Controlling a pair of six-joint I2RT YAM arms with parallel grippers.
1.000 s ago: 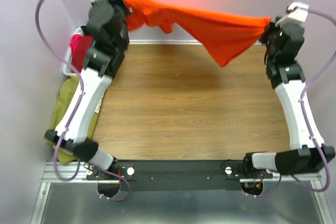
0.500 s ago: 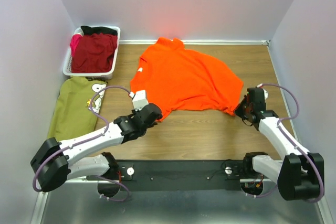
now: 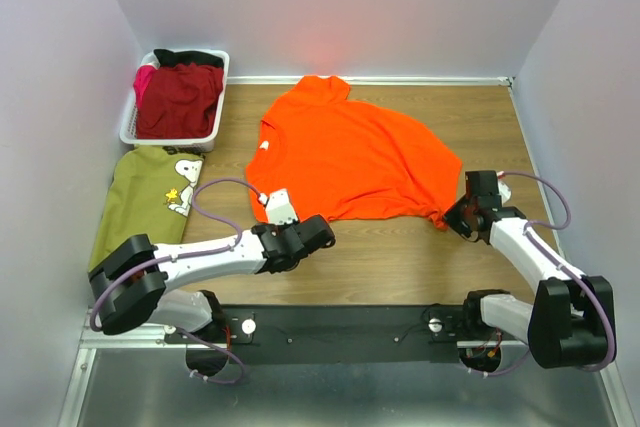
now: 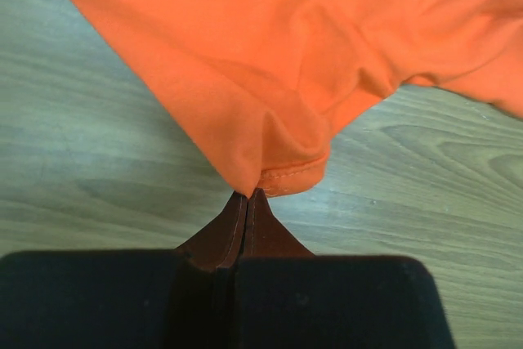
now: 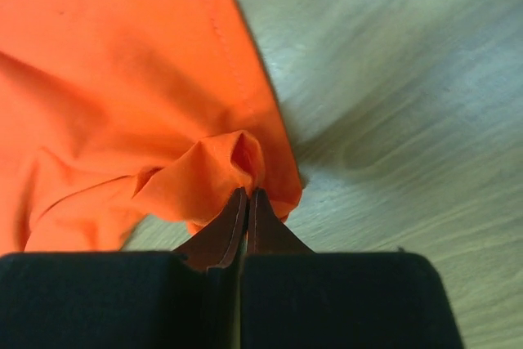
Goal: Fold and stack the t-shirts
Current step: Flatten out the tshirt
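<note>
Wood-grain surface (image 3: 400,257) carries the orange t-shirt (image 3: 350,152), spread mostly flat in the middle, its collar toward the left and its hem toward the right. The left tool (image 4: 247,195) has its jaws pressed together on the end of the near-left sleeve, and the cloth rises in a small fold at the tips. The right tool (image 5: 248,194) pinches a bunched tuck of the hem at the near-right corner, jaws all but together. At the far left a white basket (image 3: 128,127) holds a dark red t-shirt (image 3: 180,97). An olive green t-shirt (image 3: 140,202) with a cartoon dog lies just nearer than the basket.
</note>
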